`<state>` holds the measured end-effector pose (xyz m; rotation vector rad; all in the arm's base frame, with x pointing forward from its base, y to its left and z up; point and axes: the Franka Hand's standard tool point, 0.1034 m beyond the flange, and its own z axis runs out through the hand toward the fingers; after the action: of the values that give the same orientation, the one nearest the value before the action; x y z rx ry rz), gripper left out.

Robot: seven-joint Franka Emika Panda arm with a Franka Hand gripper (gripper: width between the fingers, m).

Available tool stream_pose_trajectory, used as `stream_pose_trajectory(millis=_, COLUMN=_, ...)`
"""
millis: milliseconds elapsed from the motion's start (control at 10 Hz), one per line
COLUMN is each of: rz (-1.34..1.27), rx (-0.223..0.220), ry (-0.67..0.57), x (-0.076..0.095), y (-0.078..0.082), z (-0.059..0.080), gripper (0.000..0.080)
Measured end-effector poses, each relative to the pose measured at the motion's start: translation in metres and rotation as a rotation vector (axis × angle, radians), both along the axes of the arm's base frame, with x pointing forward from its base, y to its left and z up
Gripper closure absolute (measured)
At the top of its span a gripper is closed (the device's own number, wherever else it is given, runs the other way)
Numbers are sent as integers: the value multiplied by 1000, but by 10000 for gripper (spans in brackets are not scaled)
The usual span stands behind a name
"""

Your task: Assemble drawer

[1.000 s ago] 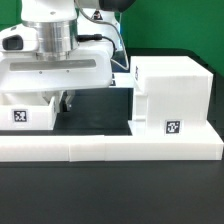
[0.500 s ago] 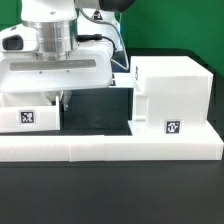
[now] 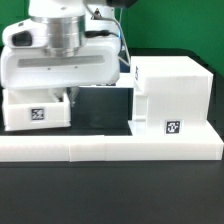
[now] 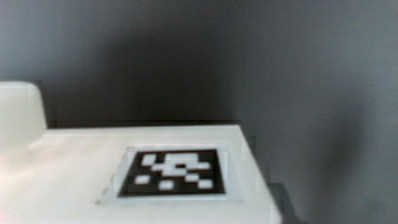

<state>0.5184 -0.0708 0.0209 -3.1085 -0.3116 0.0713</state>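
A small white drawer tray (image 3: 38, 112) with a black-and-white tag hangs under my gripper (image 3: 58, 95) at the exterior view's left, just above the table. The jaws are closed on its upper edge and their tips are mostly hidden by its side wall. The large white cube-like housing (image 3: 170, 95) stands at the exterior view's right, with a gap between it and the tray. The wrist view shows the tray's white face (image 4: 71, 160) with its tag (image 4: 175, 172) very close, and a rounded white part (image 4: 16, 112) beside it. No fingers show there.
The long low white border bar (image 3: 110, 150) runs along the front of the tray and the housing. The table is black, with a green wall behind. Cables hang behind the arm near the housing's top corner.
My hand has risen a little and moved toward the exterior view's right. The tray has moved with it, closer to the housing.
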Motion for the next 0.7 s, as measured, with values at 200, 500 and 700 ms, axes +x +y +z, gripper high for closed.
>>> stream_pose_trajectory(millis=200, rz=30, rx=12, ry=15, x=0, y=11, z=3, gripper=757)
stream_pose_trajectory(millis=500, rz=59, rx=14, ry=16, x=-1, y=12, z=2, gripper=757)
stream_pose_trajectory(millis=700, rz=181, rx=15, ry=14, x=-1, y=12, z=0, gripper=757)
